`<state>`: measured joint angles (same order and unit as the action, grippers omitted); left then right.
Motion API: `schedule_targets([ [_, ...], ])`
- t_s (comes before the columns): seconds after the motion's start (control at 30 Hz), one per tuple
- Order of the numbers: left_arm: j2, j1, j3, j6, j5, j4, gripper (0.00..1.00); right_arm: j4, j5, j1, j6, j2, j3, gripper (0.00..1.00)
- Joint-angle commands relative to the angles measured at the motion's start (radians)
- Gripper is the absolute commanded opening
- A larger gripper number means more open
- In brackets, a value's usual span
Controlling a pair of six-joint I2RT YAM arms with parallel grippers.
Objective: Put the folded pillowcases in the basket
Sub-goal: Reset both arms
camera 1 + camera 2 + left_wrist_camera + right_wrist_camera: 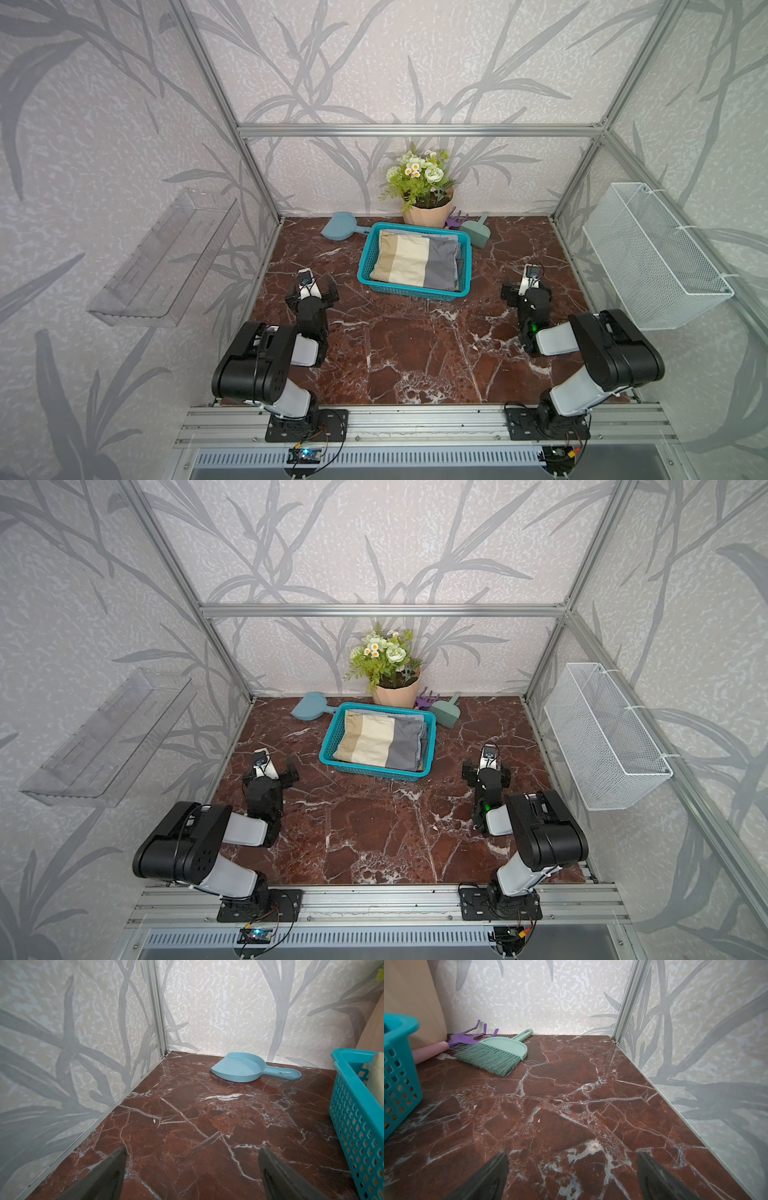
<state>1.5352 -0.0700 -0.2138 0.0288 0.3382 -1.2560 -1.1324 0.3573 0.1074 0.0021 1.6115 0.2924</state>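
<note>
Closest to us is the metal rail (415, 419) that the left arm (257, 365) and the right arm (615, 353) are bolted to, at the front of the bench (415, 353). Both arms are bent low over the red marble top. The left pincer (311, 291) is spread wide with nothing in it, and so is the right pincer (527, 289). In each wrist view only bare marble shows between the dark fingers (108, 1176).

The folded pillowcase (415, 259) lies inside the teal basket (411, 289), toward the back of the bench, in between the two pincers and apart from both. It lies flat, with tan, cream and grey stripes facing up, and it fills nearly the whole basket. The grey end is bunched a bit against one short wall, but I can't see any of it hanging over the rim.

So the job looks done, I think. What is left is to be careful. The arms should keep clear of the basket's sides so they don't bump it or slide it. The blue dustpan (338, 227), the flower pot (428, 214), the purple rake (456, 218) and the green brush (476, 230) sit close behind the basket, so a push that way could knock them.
</note>
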Motion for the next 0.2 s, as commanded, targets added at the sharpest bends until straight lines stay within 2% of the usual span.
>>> schedule_targets([
  [0.0, -0.011, 0.002, -0.015, -0.004, -0.011, -0.002, 1.00, -0.026, 0.006, 0.003, -0.002, 0.006, 0.015, 0.99],
  [0.17, -0.012, 0.003, -0.013, -0.004, -0.011, -0.005, 1.00, -0.026, 0.008, 0.003, -0.002, 0.006, 0.016, 0.99],
])
